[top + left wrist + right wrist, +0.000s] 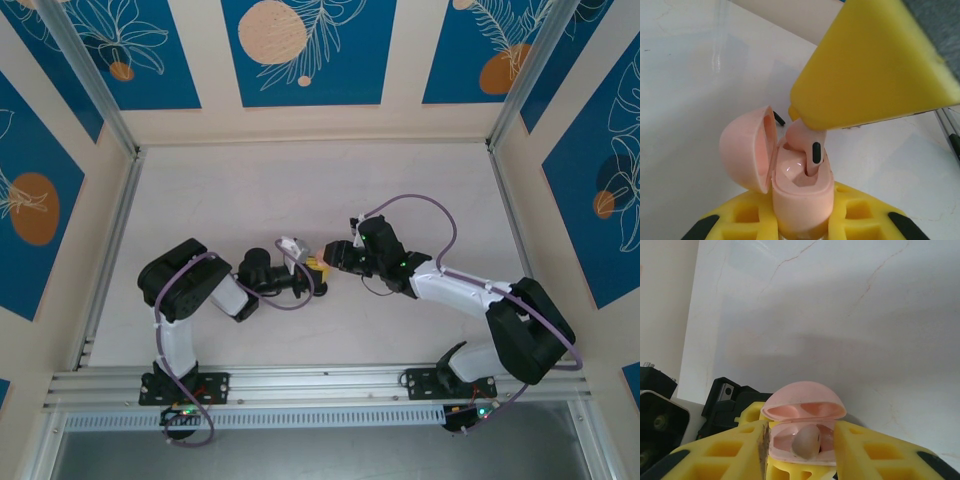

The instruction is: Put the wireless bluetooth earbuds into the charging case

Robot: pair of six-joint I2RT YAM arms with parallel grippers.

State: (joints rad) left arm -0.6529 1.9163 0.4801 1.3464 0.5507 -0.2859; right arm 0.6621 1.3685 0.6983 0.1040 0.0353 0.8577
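The charging case [802, 192] is pale pink, not black, and stands upright with its domed lid [747, 150] swung open to the left. My left gripper [802, 222] is shut on the case's lower body with its yellow fingers [867, 217]. A pink earbud [807, 145] with a black oval mark has its stem down in the case's right pocket. One yellow finger [875, 65] of my right gripper hangs over the bud's top. In the right wrist view the earbud [805, 442] sits in the case [802, 400]. My right gripper [800, 452] is open, its fingers standing clear on either side.
The white tabletop [300, 190] lies all round, bounded by aluminium rails [110, 240] at the sides and near edge. Both grippers [318, 268] meet near the table's middle, and the right arm's cable [440, 220] loops above its wrist.
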